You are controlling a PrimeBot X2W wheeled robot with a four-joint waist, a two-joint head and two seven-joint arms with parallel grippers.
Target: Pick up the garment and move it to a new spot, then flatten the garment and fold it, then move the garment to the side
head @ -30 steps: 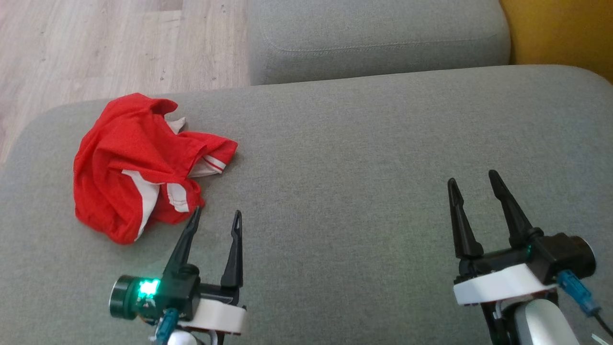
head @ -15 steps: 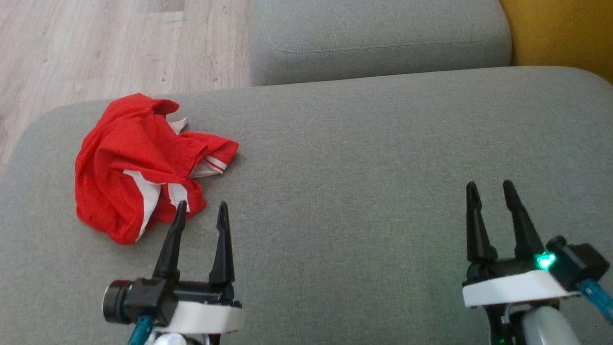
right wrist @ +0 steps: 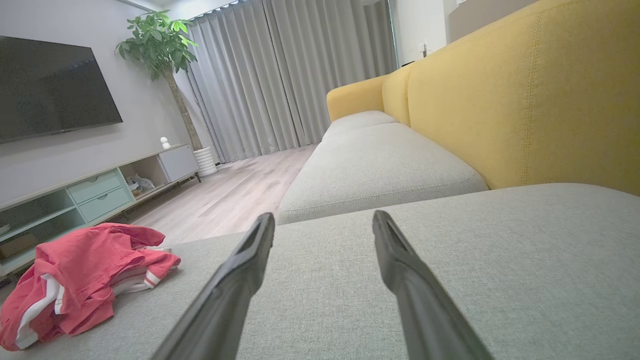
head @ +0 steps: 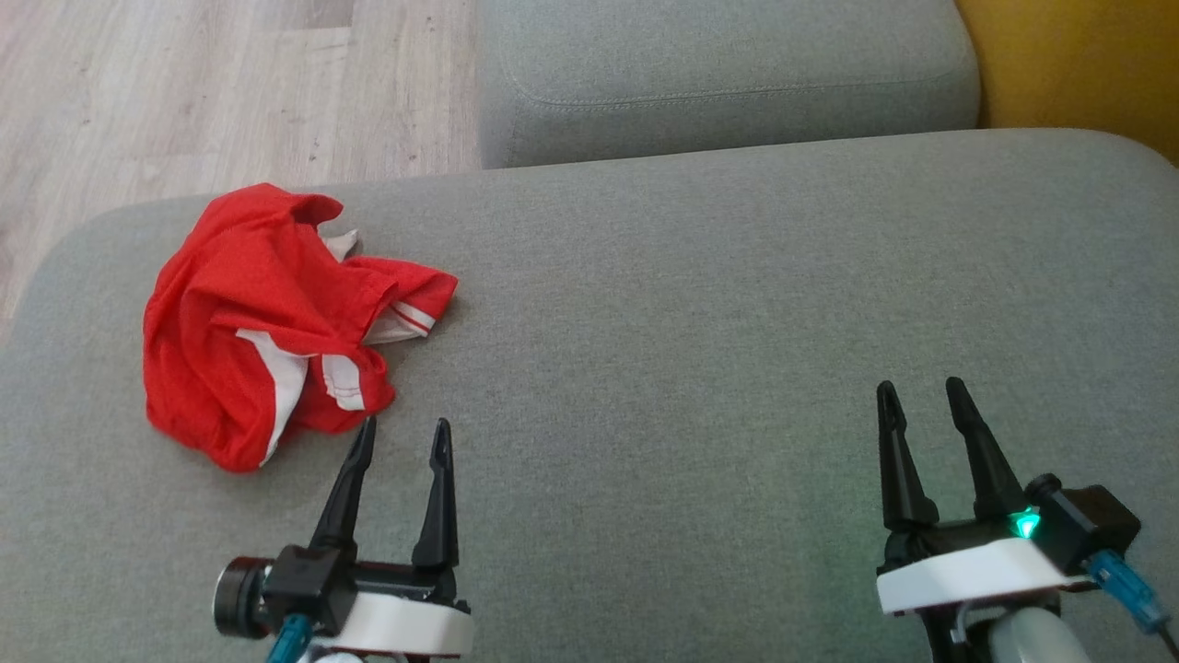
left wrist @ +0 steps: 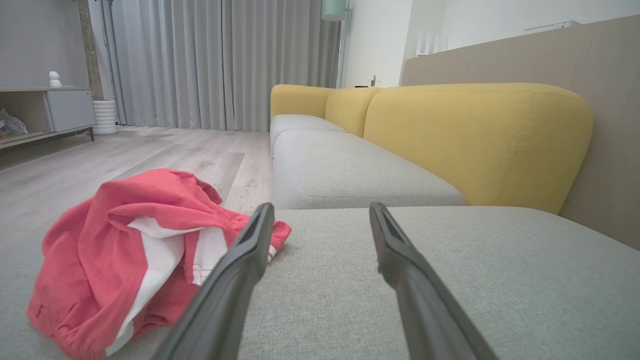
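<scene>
Garment, red with white stripes, lies in a crumpled heap at the left of the head view, on the grey seat. Picking it up is the step in hand, and nothing is lifted yet.

Nearest, at the bottom left, the left claw hovers over the seat with its jaws spread wide and nothing between them. Its left fingertip is just beside the heap's lower right edge and, as far as I can tell, not touching it. At the bottom right the right claw is equally wide and empty, well apart from the cloth.

To do the pickup well, I judge the left claw should swing up and left over the heap, come down on a raised fold rather than a flat hem, and close deep. The fabric looks light and may slip out or trail. The broad bare seat in mid-frame would serve as the new spot.

Nothing lies between claw and heap. Beyond, a second cushion sits at top centre, the floor at upper left and the yellow backrest at upper right. The heap is near the seat's left edge, so a clumsy nudge could push it off.
</scene>
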